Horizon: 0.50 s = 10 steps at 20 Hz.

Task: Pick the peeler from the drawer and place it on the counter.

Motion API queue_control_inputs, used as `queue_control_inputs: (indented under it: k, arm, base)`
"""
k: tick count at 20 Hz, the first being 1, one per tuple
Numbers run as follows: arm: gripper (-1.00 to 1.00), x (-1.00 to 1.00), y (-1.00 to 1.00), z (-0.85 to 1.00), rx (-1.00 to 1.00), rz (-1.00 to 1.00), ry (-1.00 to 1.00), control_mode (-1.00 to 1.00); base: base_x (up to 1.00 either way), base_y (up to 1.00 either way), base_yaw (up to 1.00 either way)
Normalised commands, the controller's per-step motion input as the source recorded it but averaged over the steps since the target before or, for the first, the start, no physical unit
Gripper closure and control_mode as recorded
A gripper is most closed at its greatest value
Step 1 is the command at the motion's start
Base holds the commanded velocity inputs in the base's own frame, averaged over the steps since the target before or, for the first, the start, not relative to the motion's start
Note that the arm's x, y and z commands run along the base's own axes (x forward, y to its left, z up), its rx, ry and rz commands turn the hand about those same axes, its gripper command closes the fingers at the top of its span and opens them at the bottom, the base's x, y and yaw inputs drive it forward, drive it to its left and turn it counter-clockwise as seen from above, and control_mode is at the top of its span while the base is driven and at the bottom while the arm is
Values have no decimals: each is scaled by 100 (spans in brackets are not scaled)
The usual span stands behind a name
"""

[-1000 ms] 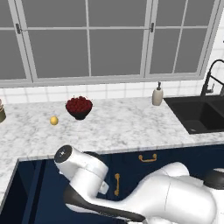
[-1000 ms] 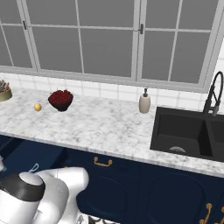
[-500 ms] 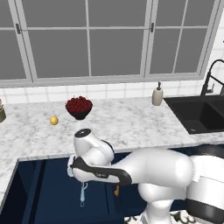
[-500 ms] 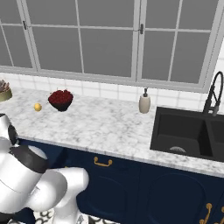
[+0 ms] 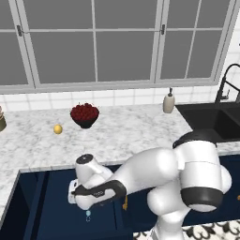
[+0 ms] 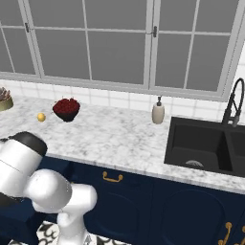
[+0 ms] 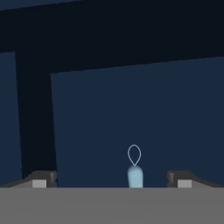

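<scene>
Down in the open drawer (image 5: 42,206), the peeler (image 7: 134,168) lies flat: pale blue handle, thin white loop head. Hand view puts it between the gripper (image 7: 113,178) tips, spread wide, nothing pinched. From the left, lemon (image 5: 57,129) sits far back on the counter (image 5: 122,131).

1. No text, label, brand, no. or sign can be read in any view.
2. Soap bottle (image 5: 168,101) by the sink: no label is seen on it.
3. Drawer (image 7: 131,113) and navy cabinet fronts (image 6: 124,201): plain, no markings are shown.
4. Peeler (image 7: 134,170): no print is made out on its handle.
</scene>
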Motion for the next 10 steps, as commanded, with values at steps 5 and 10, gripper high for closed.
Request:
queue_control_inputs:
  k: [5,10]
  arm:
    - [-100,23,0,-50,0,5,0,-100]
    - [-100,34,12,-19,0,2,0,-100]
  base:
    - [0,0,0]
    - [0,0,0]
